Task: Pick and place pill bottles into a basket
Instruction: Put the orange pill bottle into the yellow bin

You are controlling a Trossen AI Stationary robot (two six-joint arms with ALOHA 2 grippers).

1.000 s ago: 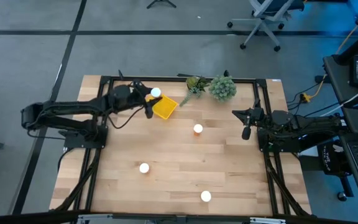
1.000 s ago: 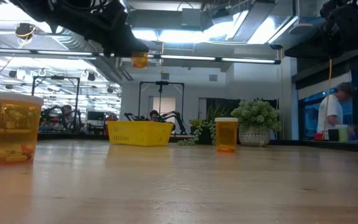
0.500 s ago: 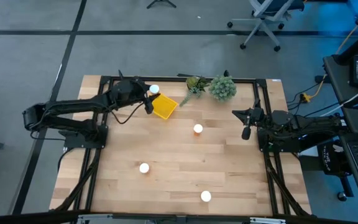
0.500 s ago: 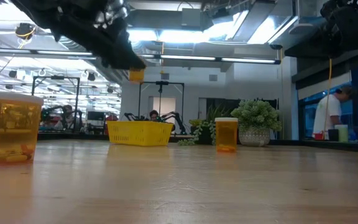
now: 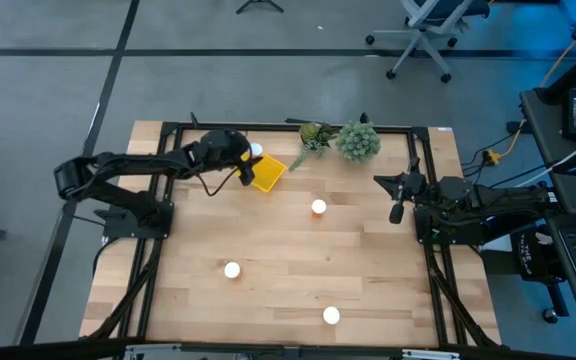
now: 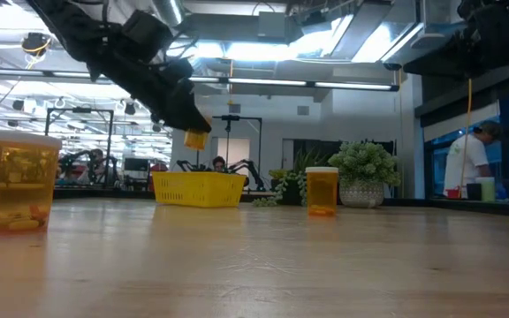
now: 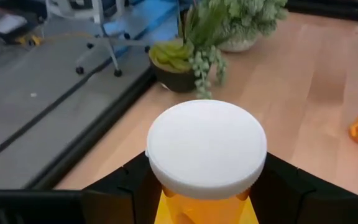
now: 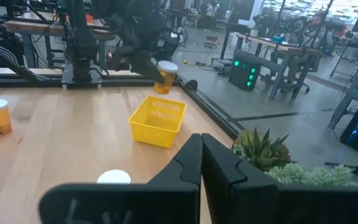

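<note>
high view: left gripper (image 5: 249, 157) clamping a bottle (image 5: 256, 151) has shifted right and lower, now over basket (image 5: 265, 174) far-left edge; release looks imminent. right gripper (image 5: 396, 197) closed, idle at right

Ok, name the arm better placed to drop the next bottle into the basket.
Left: the left gripper already holds a pill bottle above the basket; the right gripper waits near the table's right edge.

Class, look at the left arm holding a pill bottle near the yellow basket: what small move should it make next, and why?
Probably ease the held bottle a little farther over the basket, then lower it. The left gripper grips it above the basket's rim, at its edge rather than its middle, so releasing now could drop it outside. The right gripper waits at the table's right side.
</note>
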